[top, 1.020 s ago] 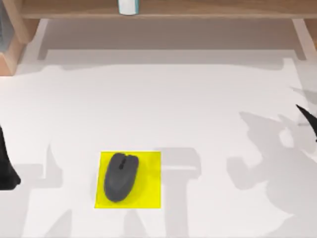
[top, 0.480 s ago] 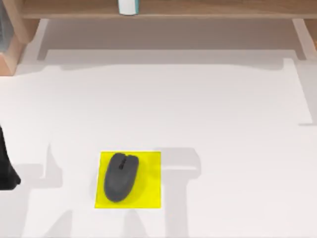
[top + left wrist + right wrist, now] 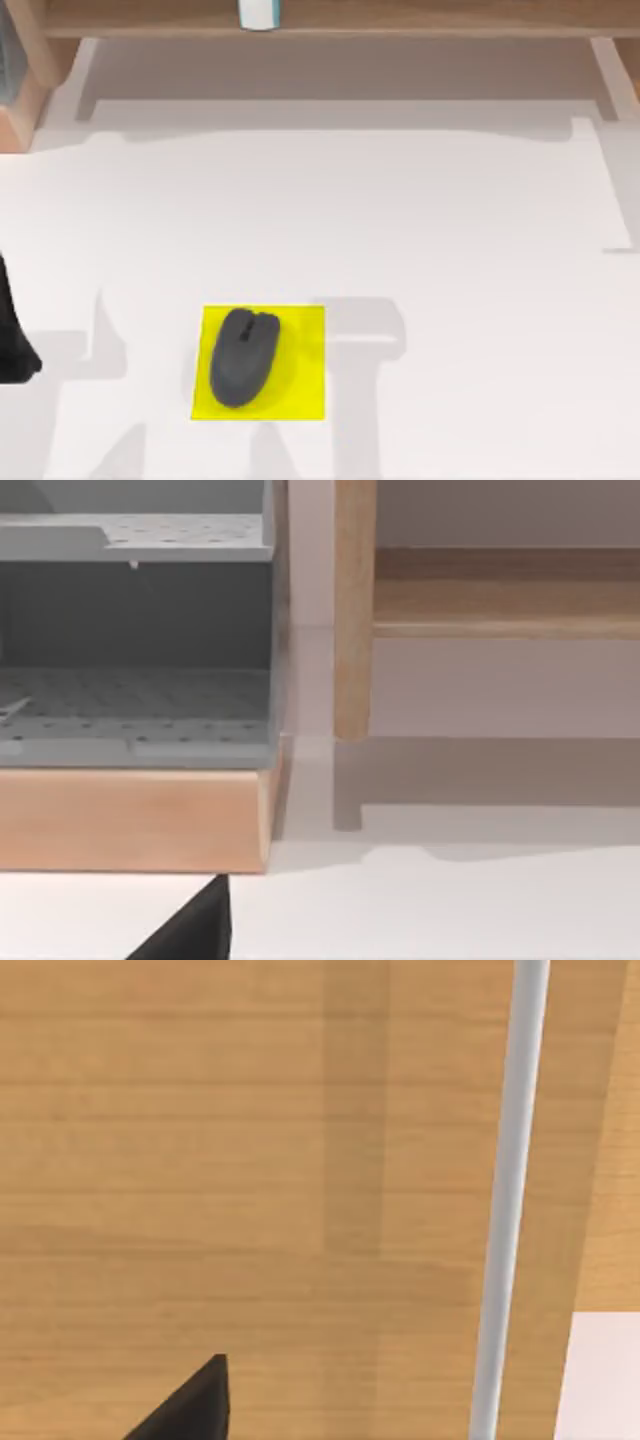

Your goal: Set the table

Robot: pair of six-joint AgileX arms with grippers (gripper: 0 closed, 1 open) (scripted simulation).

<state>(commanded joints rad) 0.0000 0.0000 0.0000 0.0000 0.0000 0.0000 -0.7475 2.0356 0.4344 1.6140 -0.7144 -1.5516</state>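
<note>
At the far left edge of the top view, about two-thirds down, a dark piece of the left arm [image 3: 12, 335] rests just over the worktop [image 3: 450, 250]; its tool is out of my sight there, and the black sliver at the bottom of the left wrist view may be a fingertip, so I cannot tell whether that tool is spread or pressed together. That wrist camera looks toward a grey perforated tray [image 3: 135, 630] sitting on a light wooden base, beside an upright wooden post.

Moving right, in the lower left-centre of the top view, a dark grey computer mouse [image 3: 243, 356] lies on a small yellow mat [image 3: 300, 370], squarely inside its edges. To my eye that piece of the setting is done; any next pick should come down clear of the mat so the mouse is not nudged.

At the top edge, left of centre, a small white-and-blue container [image 3: 259, 13] stands on the wooden shelf [image 3: 420, 20].

The white worktop spreads plain and matte across the whole frame. The right arm's wrist camera faces wood grain and a pale vertical bar; its tool's state I cannot tell either.
</note>
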